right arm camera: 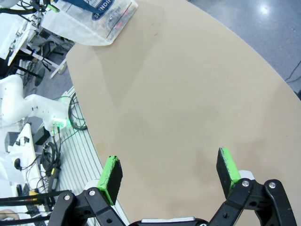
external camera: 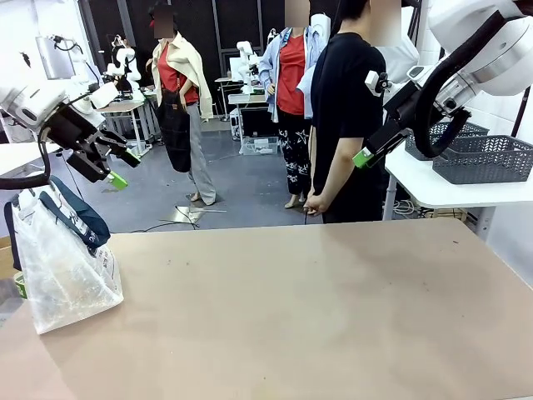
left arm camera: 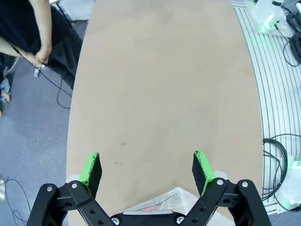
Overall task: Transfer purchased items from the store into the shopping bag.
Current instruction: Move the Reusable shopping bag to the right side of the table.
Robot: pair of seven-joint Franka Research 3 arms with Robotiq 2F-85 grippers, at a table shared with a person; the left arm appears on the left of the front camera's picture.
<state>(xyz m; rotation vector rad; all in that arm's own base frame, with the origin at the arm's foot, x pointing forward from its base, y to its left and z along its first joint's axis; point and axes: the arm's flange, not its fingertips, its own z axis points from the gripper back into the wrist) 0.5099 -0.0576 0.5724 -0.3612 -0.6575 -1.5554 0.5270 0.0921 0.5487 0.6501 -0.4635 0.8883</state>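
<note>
Beige flat surface (external camera: 316, 308) mostly bare. Translucent whitish crinkly plastic shopping bag (external camera: 62, 271) with navy strap handles stands at its left edge. Left tool (left arm camera: 146, 172) raised above bag, green pads apart, holding nothing. Right tool (right arm camera: 170, 172) high at right, pads apart. Person in black (external camera: 346, 125) stands beyond far edge.

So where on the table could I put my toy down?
Almost anywhere. The table is bare from the bag at its left edge all the way to the right edge, and out to the far edge where a person stands. Both robot hands, left hand and right hand, hang open above it. It is crowded just by the bag.
</note>
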